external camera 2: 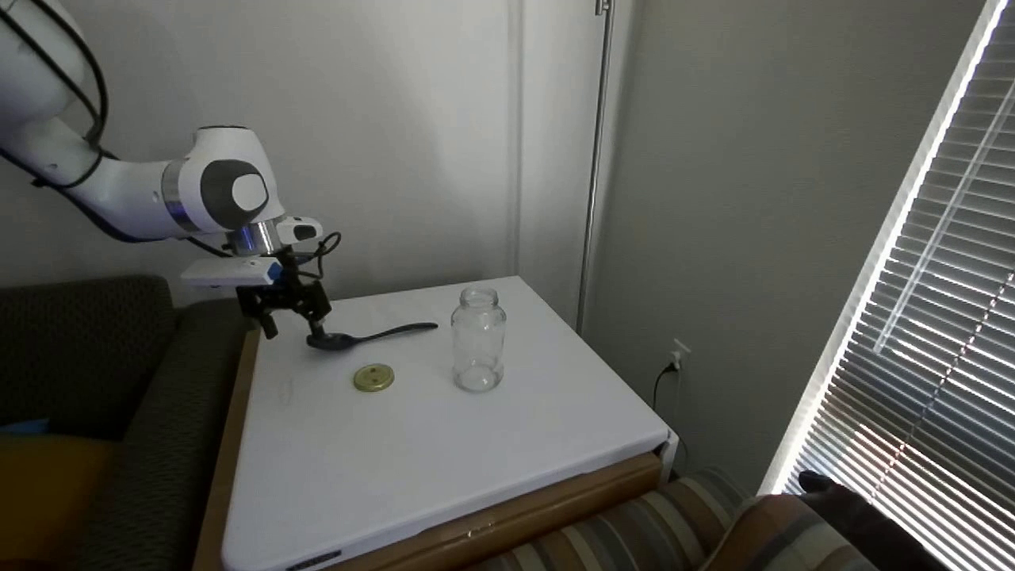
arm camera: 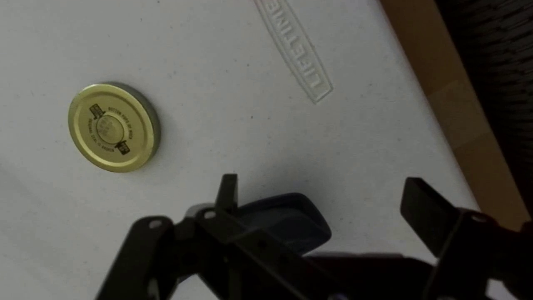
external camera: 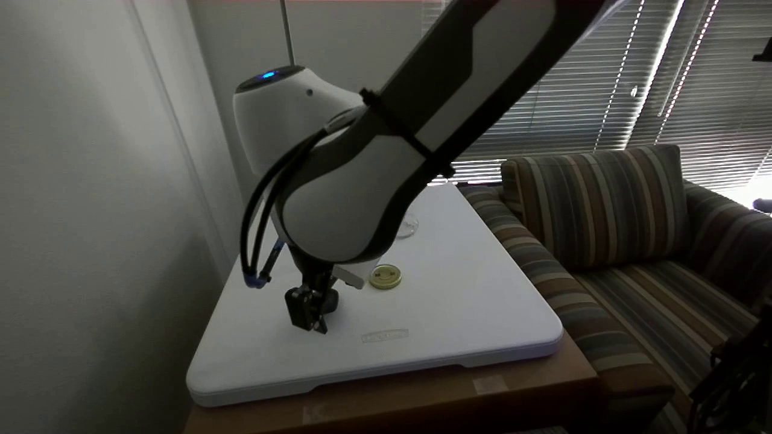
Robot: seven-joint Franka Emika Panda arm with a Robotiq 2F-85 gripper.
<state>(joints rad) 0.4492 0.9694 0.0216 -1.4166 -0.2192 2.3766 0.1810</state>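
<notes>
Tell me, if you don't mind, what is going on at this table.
A robot arm has its open claw at the broad end of a dark spoon, which lies on a white table. The claw grips nothing, and I can't tell whether it touches the spoon. A gold lid lies flat nearby, and a clear glass jar stands upright and uncapped.
</notes>
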